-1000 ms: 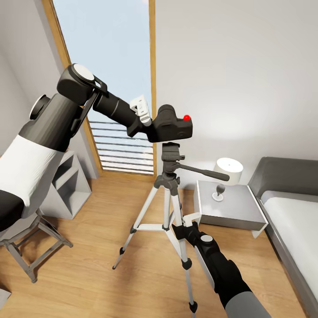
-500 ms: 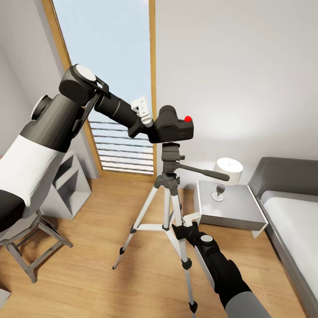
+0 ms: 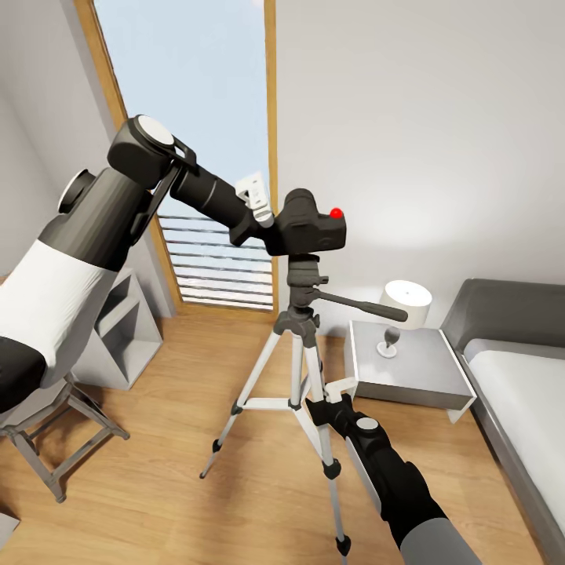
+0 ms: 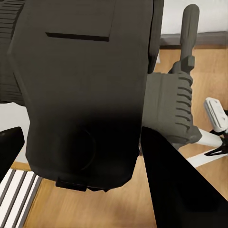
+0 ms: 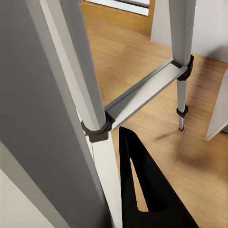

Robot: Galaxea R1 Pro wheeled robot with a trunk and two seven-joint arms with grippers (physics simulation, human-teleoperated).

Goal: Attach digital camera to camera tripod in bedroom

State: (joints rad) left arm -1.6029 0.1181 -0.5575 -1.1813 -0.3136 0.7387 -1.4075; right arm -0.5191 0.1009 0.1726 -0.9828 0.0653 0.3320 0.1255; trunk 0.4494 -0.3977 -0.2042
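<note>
**Head view: camera settling onto the tripod head**

Head view is showing the left pincer (image 3: 271, 227) carrying the digital camera (image 3: 312, 230) a little further right and lower than a second ago, so the black body is now sitting directly over the camera tripod (image 3: 302, 345), its underside touching or just above the dark grey head. I am judging the mount as nearly made, with only a final seating left. The pincer is holding the camera by one end; in the left wrist view the matte, boxy camera body (image 4: 85, 95) is lying between the dark fingers (image 4: 180, 190), with the ribbed grey tripod head (image 4: 173, 109) just beside it.

The right pincer (image 3: 323, 408) is bracing a silver leg, though whether it is clamping or merely resting alongside, I cannot tell. In the right wrist view the leg (image 5: 71, 80) is looking smooth and brushed, with black collars and a flat brace.
</note>
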